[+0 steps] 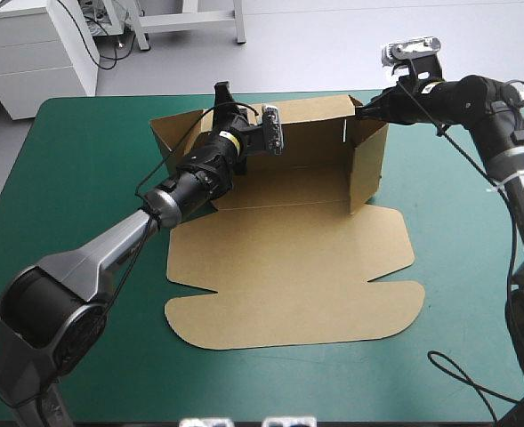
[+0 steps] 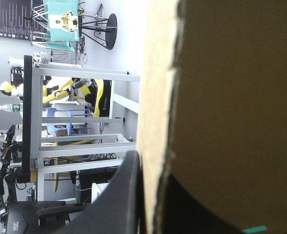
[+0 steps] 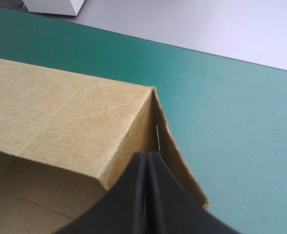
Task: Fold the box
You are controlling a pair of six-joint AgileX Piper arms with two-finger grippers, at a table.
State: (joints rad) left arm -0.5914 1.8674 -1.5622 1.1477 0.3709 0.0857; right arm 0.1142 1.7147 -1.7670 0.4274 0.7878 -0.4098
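- At the far half of the teal-green table [image 1: 84,178] stands the brown box [image 1: 288,285], half-formed. Its far wall, right wall and left wall are raised, and the broad lid panel lies flat on the cover toward the near edge.
- The left tool [image 1: 224,92] sits on the top edge of the far wall, left of its middle. In its wrist view the box [image 2: 221,97] runs between the black fingers [image 2: 126,195], which are all but closed on the sheet, so it grips that wall.
- The right tool [image 1: 362,109] is at the far right corner, where the far and right walls meet. Seen from its wrist, the right tool [image 3: 147,163] has its fingers pressed together in a point against the inside of that corner. No board shows between them.
- Step in hand, as I judge it: squaring the far right corner while the left tool steadies the far wall.
- The next move likely calls for seating that corner firmly without letting the far wall tip back. The left corner then probably needs the same.
- The table cover looks smooth and flat under the lid panel.
- Beyond the far edge is pale grey floor [image 1: 333,44], with a white cabinet [image 1: 30,53] off the far left corner.
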